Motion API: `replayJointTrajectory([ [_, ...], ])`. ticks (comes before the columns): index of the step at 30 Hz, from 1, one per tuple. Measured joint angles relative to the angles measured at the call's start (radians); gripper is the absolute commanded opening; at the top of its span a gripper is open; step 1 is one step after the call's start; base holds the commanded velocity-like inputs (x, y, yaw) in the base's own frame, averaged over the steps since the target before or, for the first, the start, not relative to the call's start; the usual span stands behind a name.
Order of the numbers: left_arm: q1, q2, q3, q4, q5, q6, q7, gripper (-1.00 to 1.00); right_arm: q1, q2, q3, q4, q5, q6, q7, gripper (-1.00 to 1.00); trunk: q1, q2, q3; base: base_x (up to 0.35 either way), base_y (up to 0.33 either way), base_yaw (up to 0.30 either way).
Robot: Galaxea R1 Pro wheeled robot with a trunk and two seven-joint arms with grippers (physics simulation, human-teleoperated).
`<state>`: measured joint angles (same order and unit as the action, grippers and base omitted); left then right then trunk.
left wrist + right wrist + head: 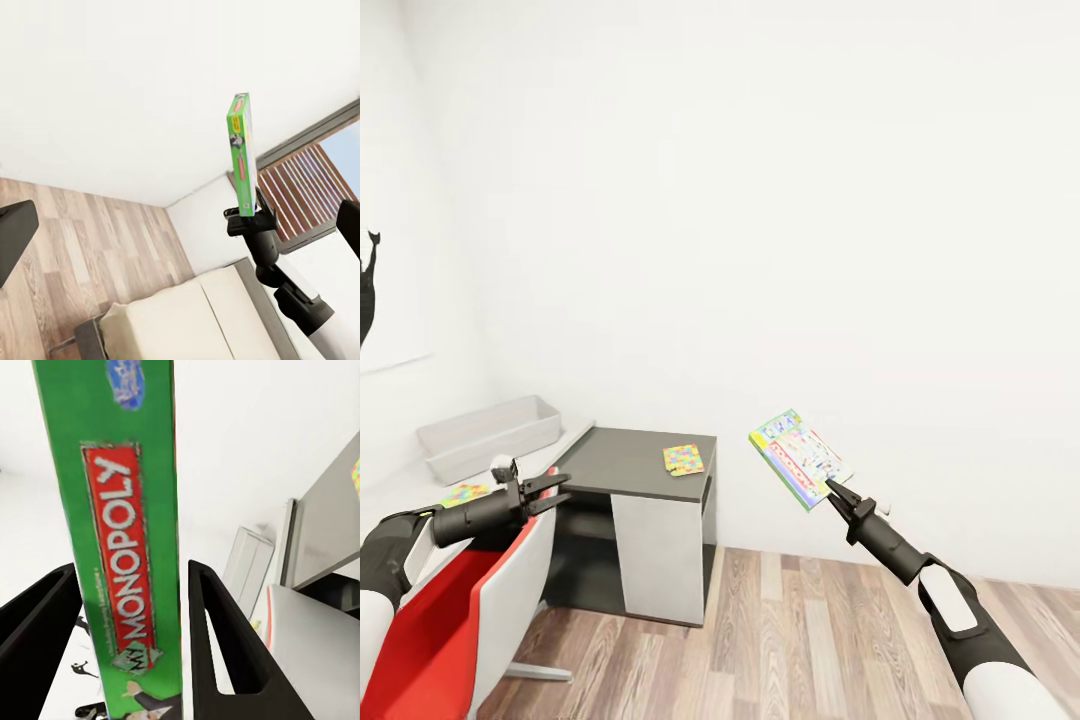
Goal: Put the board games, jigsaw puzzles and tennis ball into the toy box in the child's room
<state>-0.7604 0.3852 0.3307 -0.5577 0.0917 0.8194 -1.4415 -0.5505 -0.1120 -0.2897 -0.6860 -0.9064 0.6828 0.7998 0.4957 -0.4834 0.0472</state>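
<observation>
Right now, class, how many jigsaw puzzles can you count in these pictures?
2: one jigsaw puzzle on the dark cabinet top, another on the pale desk near the left gripper.

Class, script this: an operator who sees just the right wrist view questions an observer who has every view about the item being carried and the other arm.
Operator: A green Monopoly board game edge sits in the right claw. What does its cover look like?
Observer: In the head view the cover is pale blue with colourful print, and the box is held up in the air above the wood floor.
Operator: And the left claw?
Observer: The left claw is open and holds nothing. It hangs near the desk end, above a red-and-white chair.
</observation>
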Motion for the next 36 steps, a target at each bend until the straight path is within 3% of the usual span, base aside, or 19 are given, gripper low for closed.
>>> replayJointTrajectory([
  [21, 0.0, 0.0, 0.0, 0.0, 0.0, 0.0, 0.0, 1.0, 0.0, 0.0, 0.0, 0.0, 0.003, -0.002, 0.0, -1.0, 0.0, 0.0, 0.013, 0.0, 0.0, 0.256],
  [36, 0.0, 0.0, 0.0, 0.0, 0.0, 0.0, -0.001, 1.0, 0.0, 0.0, 0.0, 0.0, 0.001, 0.0, -0.001, -1.0, 0.0, 0.0, 0.014, 0.0, 0.0, 0.032],
])
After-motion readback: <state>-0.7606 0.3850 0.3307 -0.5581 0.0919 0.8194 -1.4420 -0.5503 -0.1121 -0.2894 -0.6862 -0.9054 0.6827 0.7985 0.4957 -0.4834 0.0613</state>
